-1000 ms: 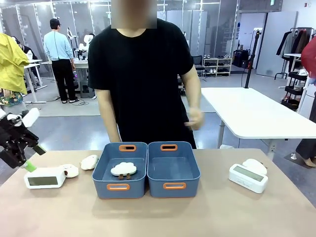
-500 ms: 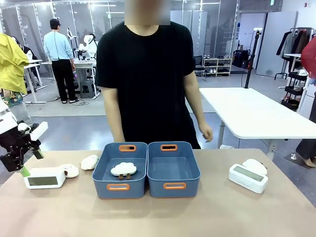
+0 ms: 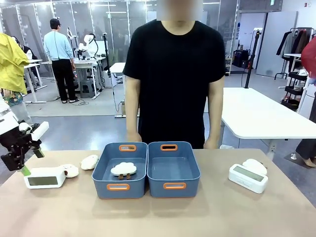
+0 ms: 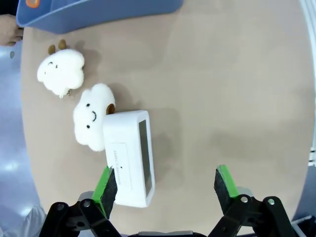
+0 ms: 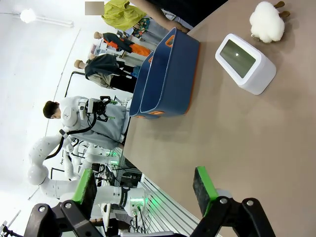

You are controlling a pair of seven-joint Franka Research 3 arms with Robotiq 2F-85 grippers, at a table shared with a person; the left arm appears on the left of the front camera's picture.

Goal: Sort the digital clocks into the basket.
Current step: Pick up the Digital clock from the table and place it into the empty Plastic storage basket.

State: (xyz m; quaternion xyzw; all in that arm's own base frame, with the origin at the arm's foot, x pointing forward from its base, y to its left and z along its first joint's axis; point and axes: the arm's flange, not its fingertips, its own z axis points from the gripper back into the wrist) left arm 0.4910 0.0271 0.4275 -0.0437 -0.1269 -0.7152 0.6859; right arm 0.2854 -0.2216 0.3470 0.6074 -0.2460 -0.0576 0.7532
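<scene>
Neither digital clock is sorted yet. Left claw (image 4: 165, 185), jaws apart, hangs over the left digital clock (image 3: 44, 178) on the surface (image 3: 212, 212); right claw (image 5: 145, 190), also apart, is well off the right digital clock (image 3: 248, 177). Beyond, the empty basket (image 3: 174, 172) waits.

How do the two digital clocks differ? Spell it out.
The left clock faces the camera squarely; the right clock sits angled. The left hand hangs open over the left clock; the right hand, open, is far from the right clock. Both are white with grey-green faces, on the table.
</scene>
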